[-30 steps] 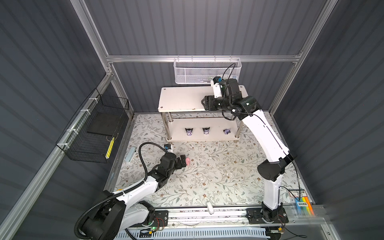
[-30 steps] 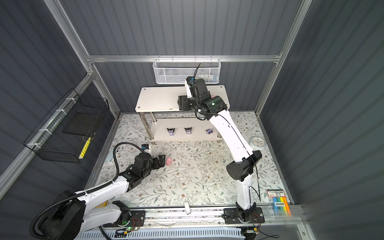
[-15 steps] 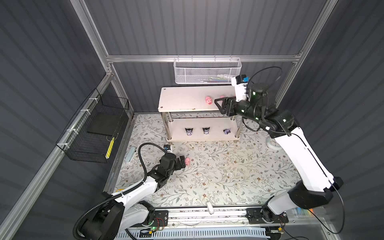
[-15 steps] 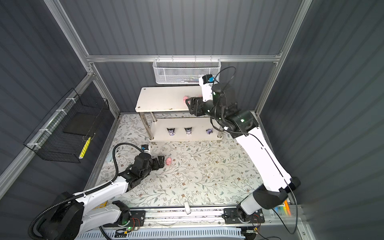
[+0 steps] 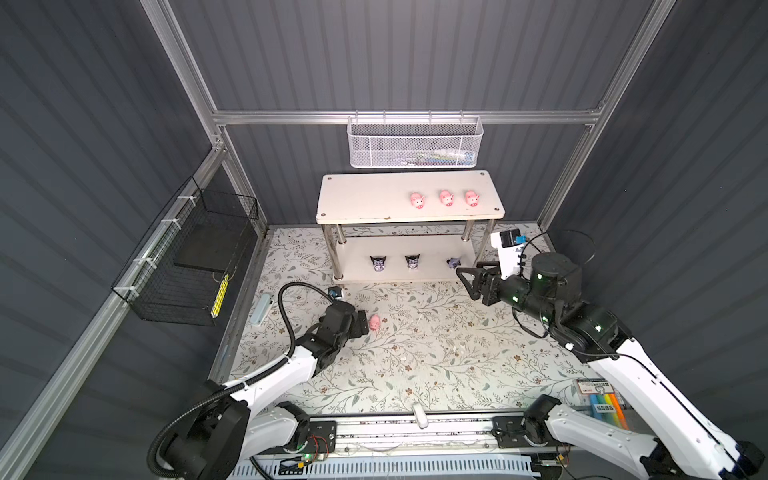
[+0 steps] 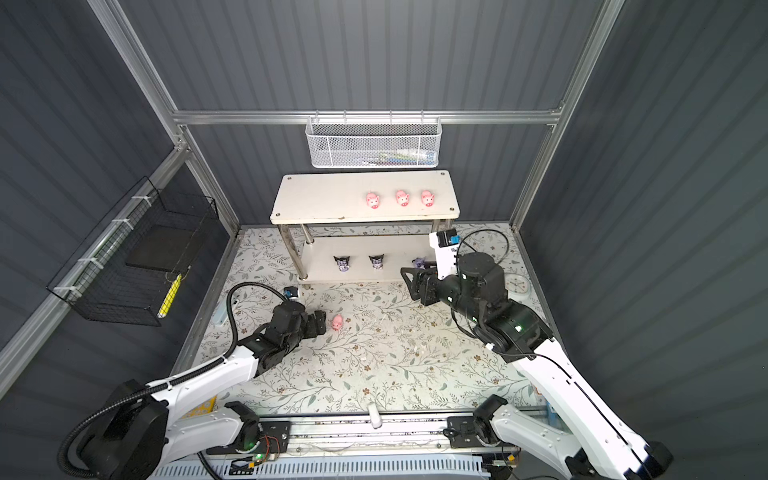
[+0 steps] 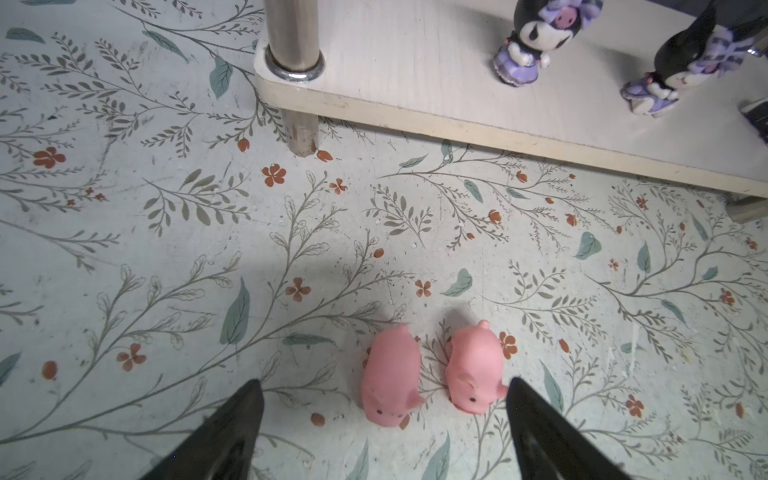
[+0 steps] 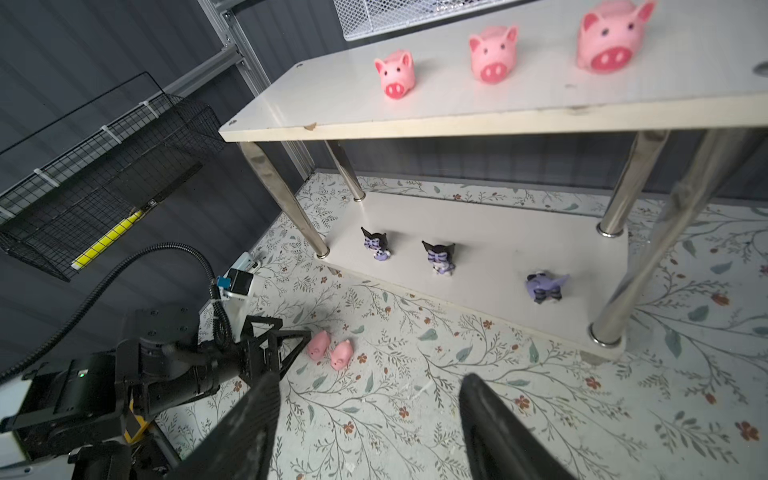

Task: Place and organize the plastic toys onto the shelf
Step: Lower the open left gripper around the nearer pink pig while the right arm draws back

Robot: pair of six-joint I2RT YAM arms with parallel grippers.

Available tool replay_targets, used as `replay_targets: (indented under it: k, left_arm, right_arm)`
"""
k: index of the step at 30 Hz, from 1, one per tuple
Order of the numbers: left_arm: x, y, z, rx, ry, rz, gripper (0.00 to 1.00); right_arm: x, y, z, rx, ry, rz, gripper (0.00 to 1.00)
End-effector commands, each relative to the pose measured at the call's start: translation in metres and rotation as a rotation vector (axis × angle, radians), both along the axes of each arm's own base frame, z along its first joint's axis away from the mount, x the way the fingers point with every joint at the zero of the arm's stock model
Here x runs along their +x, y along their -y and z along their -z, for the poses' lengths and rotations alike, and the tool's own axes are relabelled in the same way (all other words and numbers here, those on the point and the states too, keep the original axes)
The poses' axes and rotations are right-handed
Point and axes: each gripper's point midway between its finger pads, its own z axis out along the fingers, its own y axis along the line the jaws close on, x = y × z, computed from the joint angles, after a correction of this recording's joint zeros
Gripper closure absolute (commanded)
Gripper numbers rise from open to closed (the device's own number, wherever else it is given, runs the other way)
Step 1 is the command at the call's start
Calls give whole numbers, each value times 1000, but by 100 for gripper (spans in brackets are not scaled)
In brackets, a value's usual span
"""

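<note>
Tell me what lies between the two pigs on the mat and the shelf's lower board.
Only bare floral mat. The left wrist view shows an open stretch from the pigs to the lower board.

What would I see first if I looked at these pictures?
Probably the three pink pigs lined up on the top board of the shelf, with three black-and-purple figures on the board below. Then two more pigs side by side on the flowery mat, right in front of the left gripper, whose jaws are open.
</note>
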Motion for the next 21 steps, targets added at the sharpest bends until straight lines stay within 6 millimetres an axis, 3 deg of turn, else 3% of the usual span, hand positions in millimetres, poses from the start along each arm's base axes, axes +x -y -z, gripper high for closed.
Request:
replay_targets:
  k: [1, 7, 13, 21]
  left_arm:
    - [5, 4, 2, 26, -33, 17, 11]
    - [7, 9, 15, 43, -87, 35, 13]
    - [3, 5, 23, 61, -109, 21, 14]
    - [5, 7, 35, 80, -132, 28, 21]
  right_arm:
    - [-11, 7, 13, 45, -20, 18, 30]
    - [-27, 16, 62, 77, -117, 34, 30]
    - [-35, 15, 99, 113, -187, 32, 30]
    - [-30, 4, 116, 136, -223, 6, 30]
